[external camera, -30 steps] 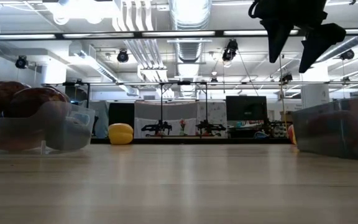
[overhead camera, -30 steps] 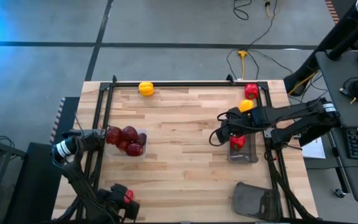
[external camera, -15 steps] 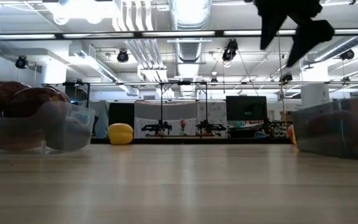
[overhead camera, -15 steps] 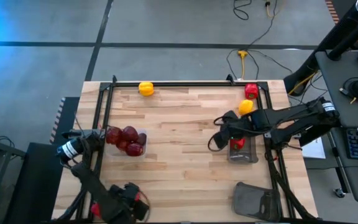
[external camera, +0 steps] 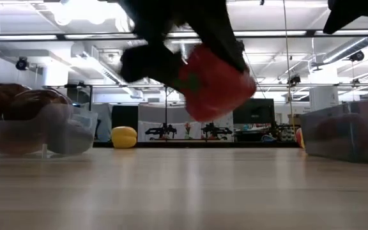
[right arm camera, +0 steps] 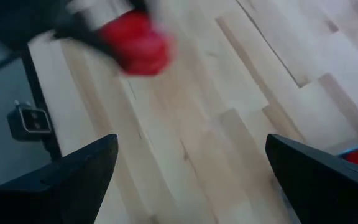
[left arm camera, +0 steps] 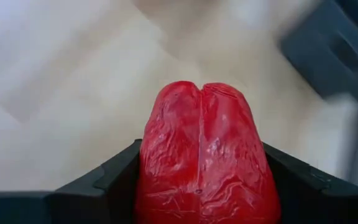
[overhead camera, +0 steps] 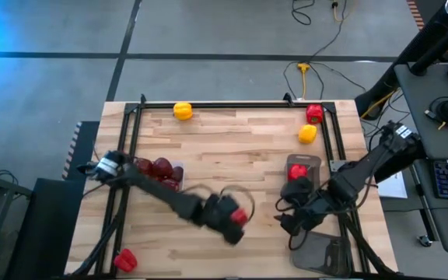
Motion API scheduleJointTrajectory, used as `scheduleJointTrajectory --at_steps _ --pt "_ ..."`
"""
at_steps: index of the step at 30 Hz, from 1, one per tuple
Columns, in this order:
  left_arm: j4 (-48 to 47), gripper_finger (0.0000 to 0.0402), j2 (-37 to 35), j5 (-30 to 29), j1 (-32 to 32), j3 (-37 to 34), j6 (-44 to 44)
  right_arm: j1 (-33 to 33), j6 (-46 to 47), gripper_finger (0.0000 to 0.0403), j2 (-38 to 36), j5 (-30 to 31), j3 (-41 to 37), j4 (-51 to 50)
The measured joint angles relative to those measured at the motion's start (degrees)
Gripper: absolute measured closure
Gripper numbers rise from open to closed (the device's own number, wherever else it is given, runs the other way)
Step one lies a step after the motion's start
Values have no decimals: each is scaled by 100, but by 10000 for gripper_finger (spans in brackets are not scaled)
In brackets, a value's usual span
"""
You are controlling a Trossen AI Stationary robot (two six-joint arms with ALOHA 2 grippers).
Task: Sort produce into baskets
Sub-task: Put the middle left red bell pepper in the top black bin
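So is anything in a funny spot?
Yes. One red pepper sits alone at the table's near left corner, by the frame rail, far from every basket. A red and a yellow also lie loose near the far right corner. The left gripper carries another red pepper over the table's middle.

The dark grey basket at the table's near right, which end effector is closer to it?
Right. The right end effector hangs open just beside the dark grey basket; the left end effector, gripping a red pepper, is farther toward the table's middle.

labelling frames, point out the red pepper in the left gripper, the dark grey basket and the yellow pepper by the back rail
red pepper point(left arm camera: 204, 155), left wrist view, middle of its body
dark grey basket point(overhead camera: 317, 253), high view, floor
yellow pepper point(overhead camera: 183, 111), high view, centre
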Motion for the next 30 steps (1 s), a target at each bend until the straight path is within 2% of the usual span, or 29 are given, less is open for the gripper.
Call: scheduleJointTrajectory --at_steps 3,7,10,18,23,25,28,30 --pt "69 160 35 -64 430 0 756 4 -426 3 74 -23 -38 3" --pt "393 142 97 -153 704 0 1887 2 -1263 3 308 31 -109 8" --pt "401 129 211 -222 824 0 2214 -2 -1769 3 499 67 -237 72" --pt "596 103 612 -152 889 -2 2019 -273 -3369 3 916 70 -725 1073" --pt "467 82 675 438 884 0 1626 -729 -4261 3 1068 24 -780 1471" --pt "197 73 634 452 882 -6 1387 -978 -4558 3 1137 -206 -791 1674" --pt "17 63 382 430 872 -11 1243 -1293 -4971 3 1304 -857 -813 2288" --pt "14 62 131 402 852 -9 1256 -1421 -5163 3 1452 -1012 -813 2650"
